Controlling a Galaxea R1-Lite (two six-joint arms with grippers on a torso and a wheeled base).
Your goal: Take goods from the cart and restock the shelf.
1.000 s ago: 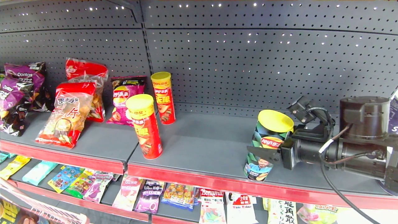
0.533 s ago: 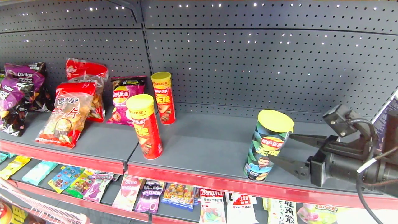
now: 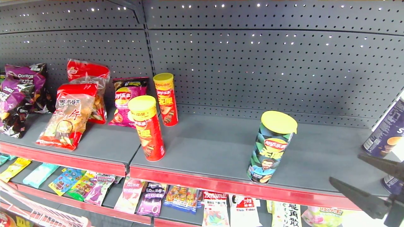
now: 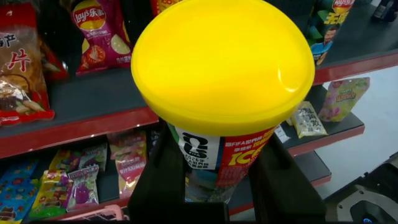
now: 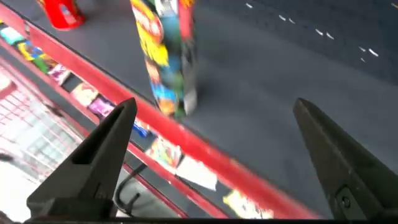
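Matte black jaws, long, tapered, wedge-shaped tips

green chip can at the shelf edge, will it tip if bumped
The green chip can is tall and narrow, so a high push likely topples it. It stands close to the red front lip, so it could fall off. Round-sided, it would likely roll.
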